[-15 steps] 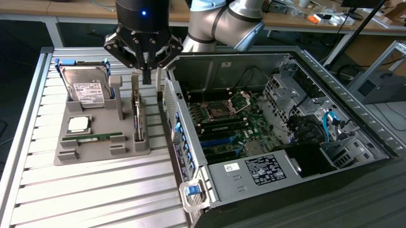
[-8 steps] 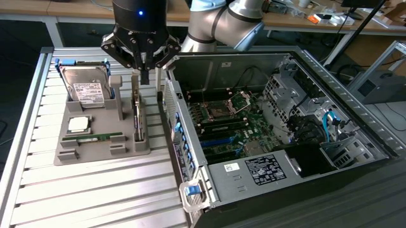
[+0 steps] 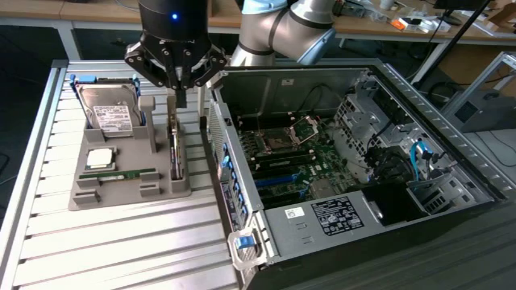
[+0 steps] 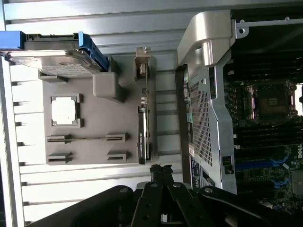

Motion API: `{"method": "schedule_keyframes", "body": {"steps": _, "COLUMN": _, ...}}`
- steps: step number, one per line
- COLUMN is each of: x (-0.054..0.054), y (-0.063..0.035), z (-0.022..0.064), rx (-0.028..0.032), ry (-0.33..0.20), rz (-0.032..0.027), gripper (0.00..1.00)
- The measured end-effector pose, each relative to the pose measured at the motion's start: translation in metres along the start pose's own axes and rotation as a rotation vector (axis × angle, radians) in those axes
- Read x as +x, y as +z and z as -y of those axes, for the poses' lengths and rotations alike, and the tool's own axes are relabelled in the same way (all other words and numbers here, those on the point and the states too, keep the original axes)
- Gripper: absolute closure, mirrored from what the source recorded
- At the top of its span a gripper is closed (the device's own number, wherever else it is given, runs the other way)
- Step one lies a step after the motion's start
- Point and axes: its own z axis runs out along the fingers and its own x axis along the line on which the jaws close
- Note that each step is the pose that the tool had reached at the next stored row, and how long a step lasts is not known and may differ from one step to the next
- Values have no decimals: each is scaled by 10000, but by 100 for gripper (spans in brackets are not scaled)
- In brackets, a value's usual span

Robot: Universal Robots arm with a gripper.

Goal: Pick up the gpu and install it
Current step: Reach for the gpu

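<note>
The gpu (image 3: 174, 144) stands on its long edge in a slot of the grey holder (image 3: 87, 194), a thin dark card with its silver bracket at the far end. In the wrist view the gpu (image 4: 144, 130) is a narrow dark strip with the bracket toward the hard drive's end. My gripper (image 3: 180, 96) hangs well above the card's height, fingers shut together with nothing between them. The wrist view has the gripper (image 4: 161, 170) off the card's near end, apart from it.
The holder also carries a silver hard drive (image 3: 110, 113), a square processor (image 3: 100, 158) and a green memory stick (image 3: 119, 174). The open computer case (image 3: 241, 181) lies at the exterior view's right, motherboard (image 3: 294, 160) exposed. The slatted metal table (image 3: 121, 241) stretches in front.
</note>
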Motion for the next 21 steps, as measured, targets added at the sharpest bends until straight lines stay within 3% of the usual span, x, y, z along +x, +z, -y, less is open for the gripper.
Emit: {"method": "schedule_keyframes", "body": {"steps": 21, "x": 103, "y": 0, "z": 8, "rx": 0, "ry": 0, "rz": 0, "gripper": 90}}
